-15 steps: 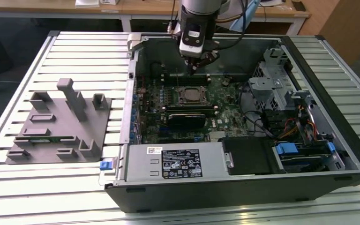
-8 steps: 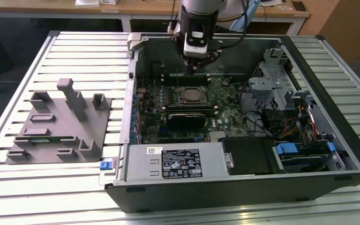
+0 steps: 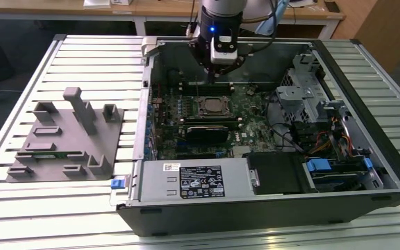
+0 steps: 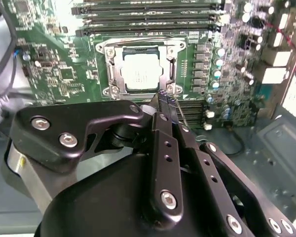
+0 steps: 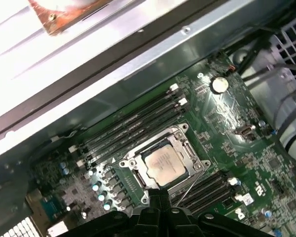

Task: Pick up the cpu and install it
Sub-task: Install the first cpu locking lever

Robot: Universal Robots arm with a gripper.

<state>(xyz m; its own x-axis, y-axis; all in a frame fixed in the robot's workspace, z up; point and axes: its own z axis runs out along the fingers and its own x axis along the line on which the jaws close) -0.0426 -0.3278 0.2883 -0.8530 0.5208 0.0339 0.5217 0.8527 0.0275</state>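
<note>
The cpu (image 3: 212, 105) is a small square chip with a silvery top. It lies flat inside the metal-framed socket on the green motherboard (image 3: 255, 133), and both wrist views show it there (image 4: 140, 73) (image 5: 165, 165). My gripper (image 3: 214, 77) hangs inside the open computer case, a little above the socket's far side and clear of the chip. Its two black fingers are pressed together at the tips (image 4: 164, 98) (image 5: 161, 194) with nothing between them. A thin wire lever (image 5: 187, 186) runs beside the socket.
Black memory slots (image 4: 148, 19) run along both sides of the socket. Case walls (image 3: 148, 104), a drive cage (image 3: 304, 88) and a power supply (image 3: 193, 179) ring the board. A grey plastic fixture (image 3: 64, 138) stands on the slatted table at the exterior view's left.
</note>
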